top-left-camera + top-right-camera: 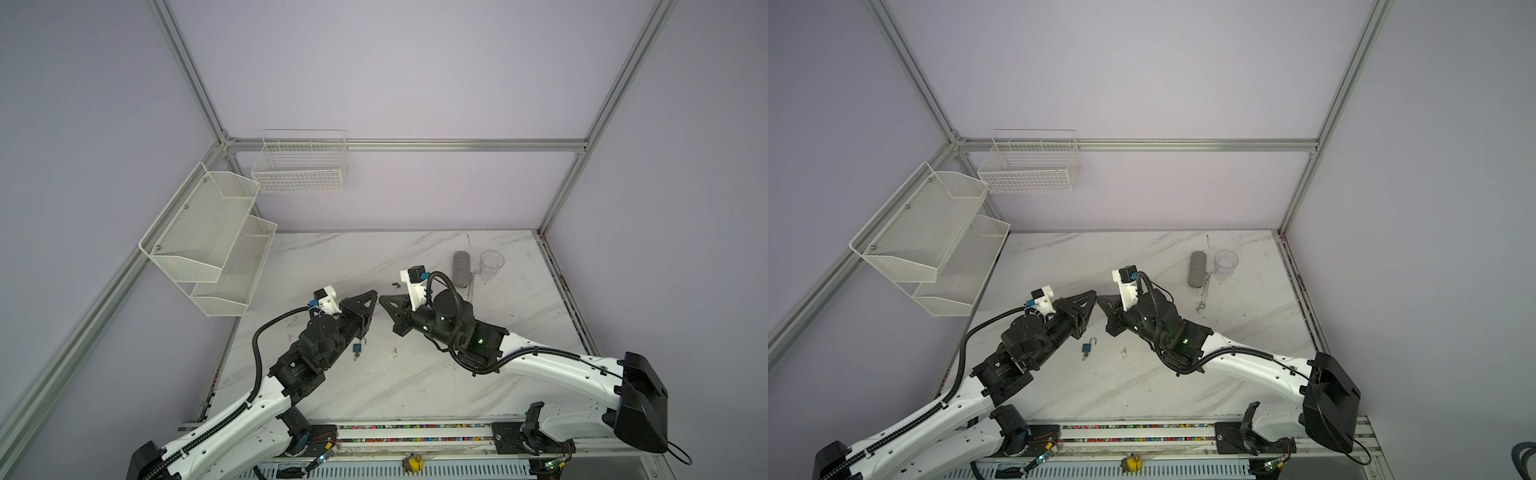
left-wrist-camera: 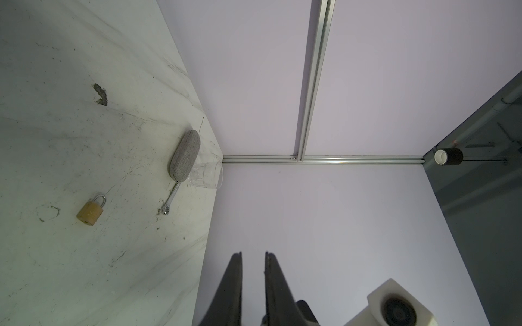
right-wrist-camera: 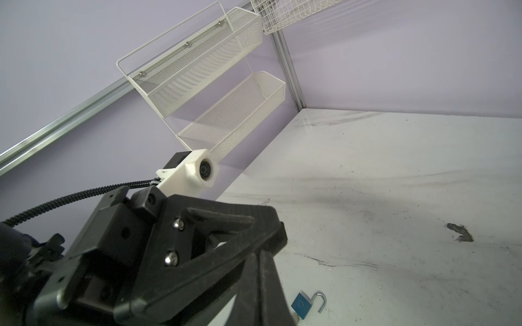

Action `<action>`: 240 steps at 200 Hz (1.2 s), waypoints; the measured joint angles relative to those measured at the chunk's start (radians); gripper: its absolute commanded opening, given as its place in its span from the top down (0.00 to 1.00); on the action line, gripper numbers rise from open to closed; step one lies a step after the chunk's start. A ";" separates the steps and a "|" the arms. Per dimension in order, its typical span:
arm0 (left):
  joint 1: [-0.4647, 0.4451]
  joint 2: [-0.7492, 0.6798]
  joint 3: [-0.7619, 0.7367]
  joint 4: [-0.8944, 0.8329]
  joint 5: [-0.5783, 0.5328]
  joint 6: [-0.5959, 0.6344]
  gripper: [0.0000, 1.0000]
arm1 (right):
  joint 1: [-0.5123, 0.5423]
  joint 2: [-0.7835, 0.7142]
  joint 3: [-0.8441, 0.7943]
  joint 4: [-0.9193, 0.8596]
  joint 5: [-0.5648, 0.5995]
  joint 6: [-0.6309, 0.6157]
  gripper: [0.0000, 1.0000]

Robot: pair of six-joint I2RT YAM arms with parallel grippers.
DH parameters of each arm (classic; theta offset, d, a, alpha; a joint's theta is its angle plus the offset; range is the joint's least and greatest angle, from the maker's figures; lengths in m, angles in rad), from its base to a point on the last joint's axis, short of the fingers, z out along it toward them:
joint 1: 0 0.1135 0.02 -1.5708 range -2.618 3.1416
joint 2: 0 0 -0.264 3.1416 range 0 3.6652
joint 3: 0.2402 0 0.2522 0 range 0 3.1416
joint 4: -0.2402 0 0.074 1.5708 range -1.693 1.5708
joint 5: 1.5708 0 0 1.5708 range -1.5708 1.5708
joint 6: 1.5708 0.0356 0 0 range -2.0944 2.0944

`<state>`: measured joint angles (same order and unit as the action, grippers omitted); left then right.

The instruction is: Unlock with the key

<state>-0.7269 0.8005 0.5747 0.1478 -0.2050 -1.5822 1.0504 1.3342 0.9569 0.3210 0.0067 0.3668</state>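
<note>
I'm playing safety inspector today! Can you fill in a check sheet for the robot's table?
Surface: white marbled table, scuffed, with one dark stain.
Job's things: blue padlock lying flat, loop open; brass padlock lying flat, loop shut; key not clearly seen.
Clutter: grey case, clear cup and wrench, grouped near the back right corner.
Grippers: left gripper shows a thin gap with nothing seen in it; right gripper shut; their tips nearly meet above the table.
Cables: black cable along the left arm; second cable looped on the right arm.
Surroundings: lilac walls, metal frame, mesh shelf, wire basket.
</note>
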 measured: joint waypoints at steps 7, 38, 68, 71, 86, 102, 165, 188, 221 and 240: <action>0.000 0.000 0.000 0.000 0.000 -0.001 0.88 | 0.000 0.000 0.000 0.000 0.000 -0.004 1.00; 0.000 0.000 0.000 -0.008 0.000 -0.001 0.93 | 0.000 -0.001 -0.002 0.000 0.001 -0.021 1.00; 0.000 0.000 0.000 -0.008 0.000 -0.002 1.00 | 0.000 -0.001 -0.002 -0.003 0.002 -0.040 1.00; 0.000 0.000 0.000 -0.009 0.000 -0.002 1.00 | 0.000 -0.001 -0.002 -0.003 0.002 -0.041 1.00; 0.000 0.000 0.000 -0.009 0.000 -0.001 1.00 | 0.000 -0.001 -0.002 -0.004 0.004 -0.045 1.00; 0.000 0.000 0.000 -0.010 0.000 0.001 1.00 | 0.000 -0.001 -0.002 -0.005 0.005 -0.049 0.93; 0.000 0.027 0.001 -0.014 0.002 0.138 1.00 | -0.005 -0.073 -0.002 -0.034 -0.005 -0.001 0.56; 0.010 0.040 0.003 -0.013 0.022 0.250 1.00 | -0.034 -0.105 -0.002 -0.051 -0.085 0.053 0.54; 0.040 0.061 0.003 0.033 0.088 0.409 1.00 | -0.165 -0.107 -0.016 -0.069 -0.295 0.163 0.54; 0.052 0.074 0.003 0.087 0.137 0.480 1.00 | -0.229 -0.100 -0.030 -0.074 -0.397 0.214 0.54</action>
<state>-0.6746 0.8749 0.5774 0.2352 -0.0681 -1.1019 0.8211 1.2346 0.9272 0.2470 -0.3901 0.5804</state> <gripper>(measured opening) 0.048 0.462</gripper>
